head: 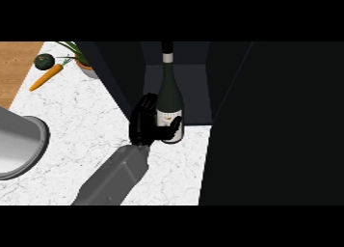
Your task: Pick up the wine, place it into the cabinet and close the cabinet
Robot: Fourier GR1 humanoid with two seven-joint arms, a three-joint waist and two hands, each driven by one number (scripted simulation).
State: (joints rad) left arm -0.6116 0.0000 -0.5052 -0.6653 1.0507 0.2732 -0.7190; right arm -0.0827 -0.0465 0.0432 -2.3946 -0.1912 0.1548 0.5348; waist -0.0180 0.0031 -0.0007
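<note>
The wine [170, 99] stands upright at the back edge of the white marble bench [82, 135], its neck and capped top reaching up against the dark open cabinet [181, 72]. Its pale label faces the view near the base. One robot hand [147, 124], black, is curled round the lower body of the bottle from the left, thumb across the label and fingers behind the glass; its grey forearm [117, 176] runs down toward the lower edge. Which arm this is cannot be told, and no other hand shows. A tall black cabinet door [281, 125] fills the right side. Well to the left lie a carrot [46, 77], a dark round vegetable [45, 61] and a potted plant [86, 65]. A grey metal pot [14, 144] sits at the left edge.
</note>
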